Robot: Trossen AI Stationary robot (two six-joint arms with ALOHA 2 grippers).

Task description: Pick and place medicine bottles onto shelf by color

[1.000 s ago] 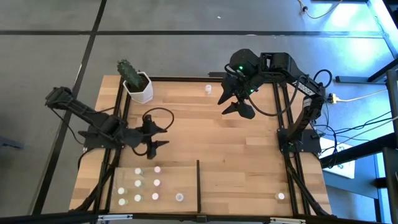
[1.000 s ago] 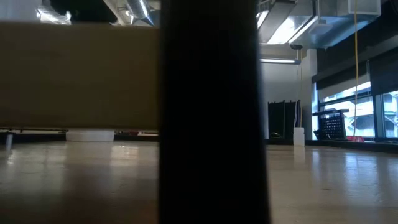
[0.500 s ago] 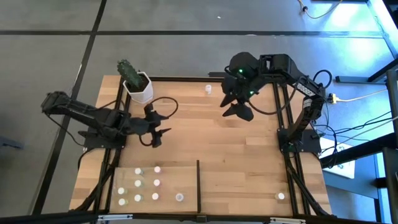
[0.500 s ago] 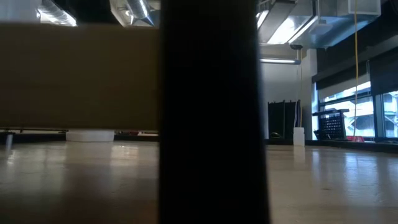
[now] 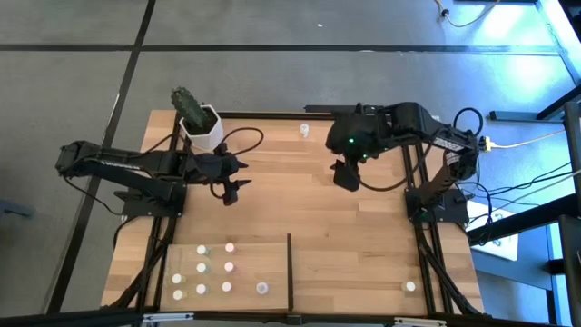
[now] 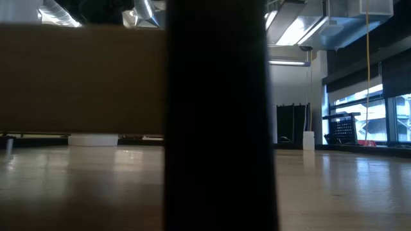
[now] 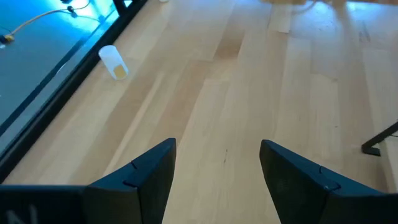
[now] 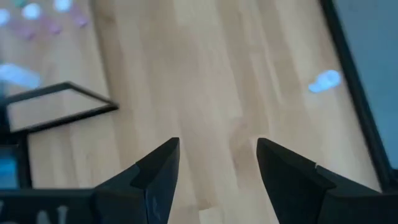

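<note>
Several small white-capped medicine bottles (image 5: 214, 270) stand on the shelf (image 5: 245, 257), a pale wood panel at the near left with a thin black divider (image 5: 290, 268) on its right side. Two bottles stand at the far edge and show in the left wrist view (image 7: 114, 61). Another bottle (image 5: 410, 286) stands at the near right. My left gripper (image 5: 236, 178) hangs open over bare wood at the left, pointing right (image 7: 217, 144). My right gripper (image 5: 348, 175) hangs open above the table's middle right (image 8: 217, 142). Neither holds anything.
A white hexagonal pot with a cactus (image 5: 201, 125) stands at the far left corner, close behind my left arm. A black frame (image 5: 272, 115) runs along the table's edges. In the low view the divider (image 6: 217, 115) blocks the middle. Bare wood lies between the two grippers.
My left gripper has swung toward the table's far edge and rolled at the wrist, still open. My right gripper has turned, tipped more steeply downward and shifted a little toward the near edge, still open. The bottles have stayed where they were.
</note>
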